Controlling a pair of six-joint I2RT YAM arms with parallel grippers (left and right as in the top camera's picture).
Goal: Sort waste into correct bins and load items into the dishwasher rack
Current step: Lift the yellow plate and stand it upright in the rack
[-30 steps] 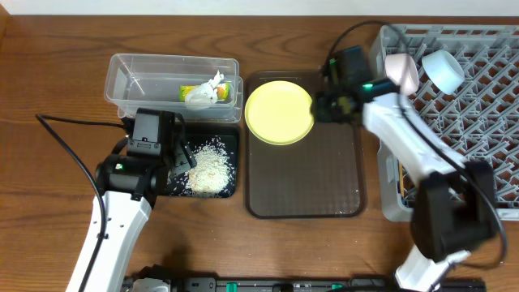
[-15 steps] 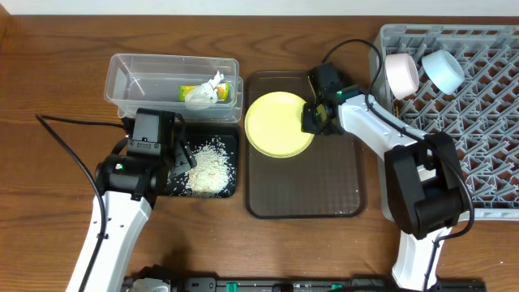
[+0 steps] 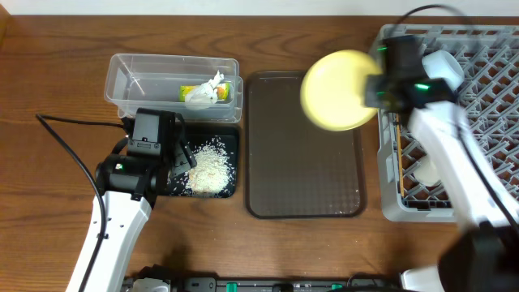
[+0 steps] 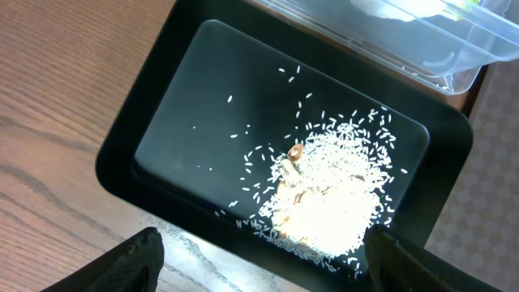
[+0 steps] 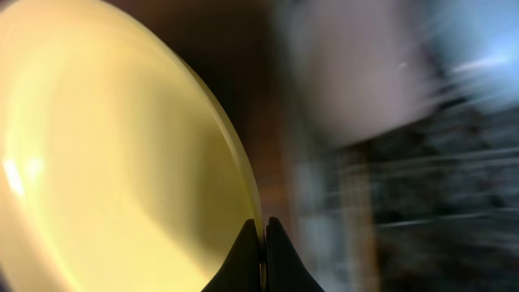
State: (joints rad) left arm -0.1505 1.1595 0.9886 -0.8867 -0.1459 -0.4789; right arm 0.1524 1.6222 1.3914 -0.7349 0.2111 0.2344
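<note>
My right gripper (image 3: 375, 88) is shut on the rim of the round yellow plate (image 3: 336, 79) and holds it in the air between the brown serving tray and the grey dishwasher rack (image 3: 486, 122). In the right wrist view the plate (image 5: 105, 154) fills the left and my fingers (image 5: 263, 243) pinch its edge. The rice heap (image 3: 209, 169) lies in the black tray (image 3: 231, 146). The green-and-yellow wrapper (image 3: 191, 89) and white tissue (image 3: 212, 91) lie in the clear tub (image 3: 122, 73). My left gripper (image 4: 268, 272) is open above the black tray's near edge (image 4: 195, 211). The rice also shows in the left wrist view (image 4: 332, 203).
The dark brown serving tray (image 3: 304, 178) lies in the middle. A light blue bowl (image 3: 446, 69) sits at the rack's top, and a small white cup (image 3: 426, 170) lower in the rack. A black cable (image 3: 65, 154) runs left of my left arm.
My right gripper has lifted the yellow plate off the brown tray and carried it right and up toward the rack. The left arm has not moved.
</note>
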